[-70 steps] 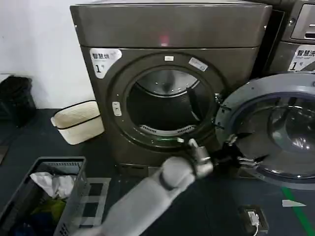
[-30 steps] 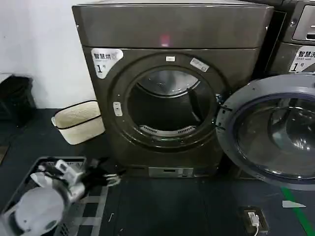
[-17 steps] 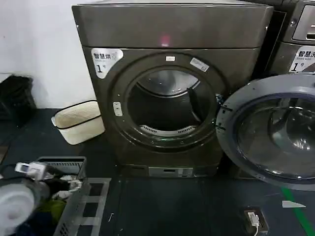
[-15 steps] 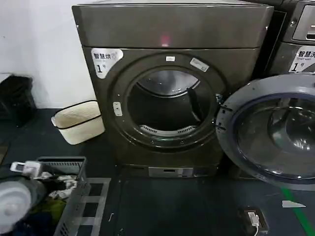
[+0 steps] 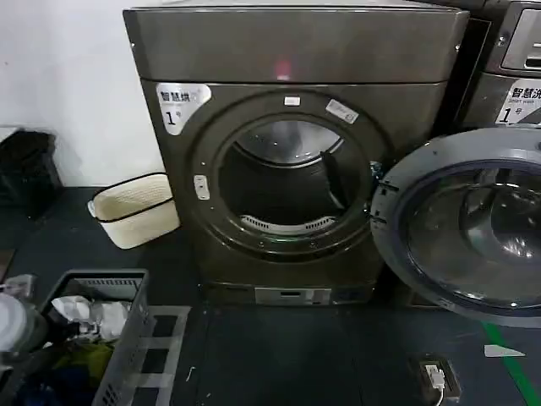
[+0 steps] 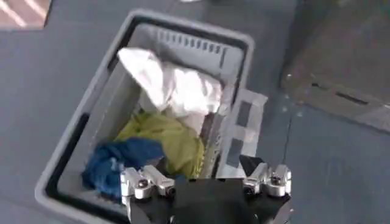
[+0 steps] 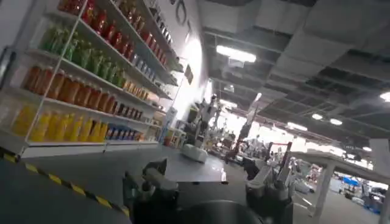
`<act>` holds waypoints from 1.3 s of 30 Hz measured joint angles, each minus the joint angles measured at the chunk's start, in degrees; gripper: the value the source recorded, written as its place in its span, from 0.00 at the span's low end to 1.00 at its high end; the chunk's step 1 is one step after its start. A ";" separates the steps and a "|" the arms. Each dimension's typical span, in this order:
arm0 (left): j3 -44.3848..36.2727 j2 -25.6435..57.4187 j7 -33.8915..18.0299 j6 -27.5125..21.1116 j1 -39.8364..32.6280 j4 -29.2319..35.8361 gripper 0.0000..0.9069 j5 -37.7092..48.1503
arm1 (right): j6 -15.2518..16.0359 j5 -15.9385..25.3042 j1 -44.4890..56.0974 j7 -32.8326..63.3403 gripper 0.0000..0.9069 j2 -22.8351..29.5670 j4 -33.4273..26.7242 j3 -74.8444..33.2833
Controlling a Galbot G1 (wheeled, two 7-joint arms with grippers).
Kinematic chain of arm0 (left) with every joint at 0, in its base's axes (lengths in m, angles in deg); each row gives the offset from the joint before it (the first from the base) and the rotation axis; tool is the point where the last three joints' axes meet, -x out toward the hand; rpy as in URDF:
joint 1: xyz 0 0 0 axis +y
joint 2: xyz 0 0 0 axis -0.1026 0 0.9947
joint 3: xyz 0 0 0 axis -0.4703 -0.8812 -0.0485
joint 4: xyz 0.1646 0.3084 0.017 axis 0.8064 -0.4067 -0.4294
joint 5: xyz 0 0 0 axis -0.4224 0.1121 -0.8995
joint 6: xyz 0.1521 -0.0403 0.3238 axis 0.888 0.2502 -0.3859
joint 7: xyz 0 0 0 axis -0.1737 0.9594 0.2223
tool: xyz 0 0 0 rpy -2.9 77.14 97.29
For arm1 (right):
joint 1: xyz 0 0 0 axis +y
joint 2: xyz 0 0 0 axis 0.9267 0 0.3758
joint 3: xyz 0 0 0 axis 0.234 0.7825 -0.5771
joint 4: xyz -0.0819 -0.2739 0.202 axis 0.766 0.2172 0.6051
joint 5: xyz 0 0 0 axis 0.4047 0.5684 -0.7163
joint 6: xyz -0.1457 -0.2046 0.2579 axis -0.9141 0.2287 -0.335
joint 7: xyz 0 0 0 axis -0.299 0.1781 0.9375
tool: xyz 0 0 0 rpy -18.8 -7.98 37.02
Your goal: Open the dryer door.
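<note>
Head view: dryer (image 5: 292,59) centred against the wall, white label (image 5: 180,103) reading "1", pink light above; dryer door (image 5: 469,233) swung wide to the right, drum mouth unobstructed, bare dark floor in front.

Left wrist view: left gripper (image 6: 206,182) spread and empty above the grey laundry basket (image 6: 79,140) of clothes.

Right wrist view: right gripper (image 7: 207,182) parted, grasping nothing, facing stocked shelves (image 7: 85,79).

Read on the dryer (image 5: 292,144) — a white label (image 5: 181,101) at the upper left of the front panel, with Chinese characters and a large "1" beneath. On the neighbouring machine (image 5: 507,59) — a like white label (image 5: 520,99), small Latin print, possibly "Smart wash", and "1". Other stickers too small to read.
</note>
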 joint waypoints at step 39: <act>0.49 -0.41 -2.40 0.00 -1.13 -11.80 1.00 8.28 | -1.81 0.17 -0.92 0.15 1.00 0.54 -1.72 -0.17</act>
